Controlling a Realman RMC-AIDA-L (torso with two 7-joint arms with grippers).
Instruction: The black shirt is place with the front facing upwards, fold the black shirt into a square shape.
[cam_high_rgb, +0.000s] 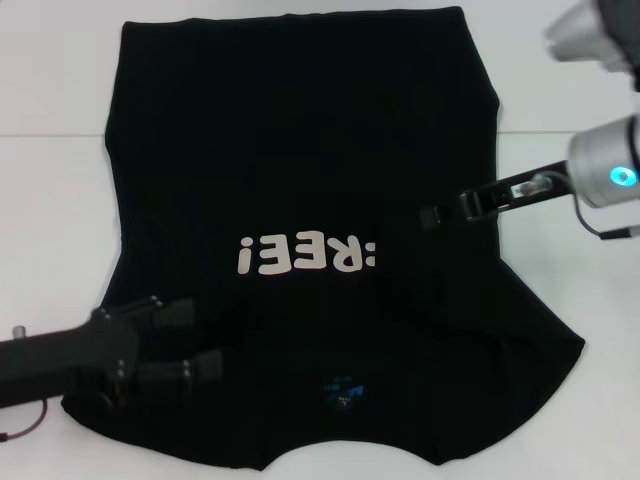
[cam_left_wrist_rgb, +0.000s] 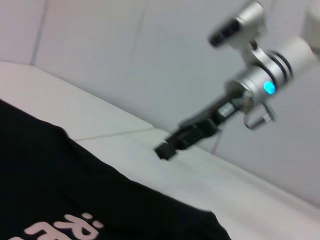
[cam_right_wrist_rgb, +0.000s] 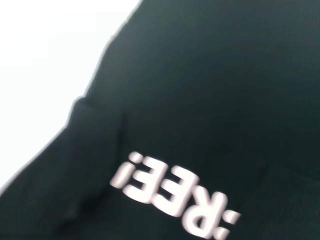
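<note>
The black shirt (cam_high_rgb: 300, 150) lies spread flat on the white table (cam_high_rgb: 50, 200), its white lettering (cam_high_rgb: 310, 255) upside down to me and the blue neck label (cam_high_rgb: 340, 392) near the front edge. A fold of cloth covers the lettering's right end. My left gripper (cam_high_rgb: 192, 340) hovers open over the shirt's front-left part, with nothing between its fingers. My right gripper (cam_high_rgb: 432, 213) reaches in from the right over the shirt's right edge, shut and empty. In the left wrist view the right gripper (cam_left_wrist_rgb: 165, 149) hangs in the air above the table. The right wrist view shows the shirt (cam_right_wrist_rgb: 210, 90), its lettering (cam_right_wrist_rgb: 172, 192) and some of the white table.
White table surface (cam_high_rgb: 570, 290) borders the shirt on the left and right. A seam line in the table (cam_high_rgb: 55, 135) runs across behind the shirt. A pale wall (cam_left_wrist_rgb: 125, 60) stands behind the table.
</note>
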